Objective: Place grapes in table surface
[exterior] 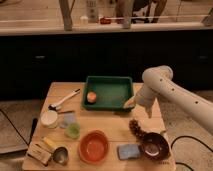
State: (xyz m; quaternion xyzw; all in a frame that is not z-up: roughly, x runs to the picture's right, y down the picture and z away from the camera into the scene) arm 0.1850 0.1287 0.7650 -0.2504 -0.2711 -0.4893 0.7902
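Observation:
The grapes [136, 128], a small dark brownish-purple cluster, lie on the light tan table surface [112, 122] near its right edge, just up and left of the dark brown bowl [153, 146]. My gripper [148, 111] hangs from the white arm a little above the grapes and slightly to their right, beside the right front corner of the green tray [108, 93]. It is apart from the grapes.
An orange fruit [91, 96] sits in the green tray. An orange bowl [93, 146], a blue sponge [128, 151], a green cup [72, 131], a white container [49, 118], a white brush [64, 99] and a metal cup [60, 155] lie across the front and left.

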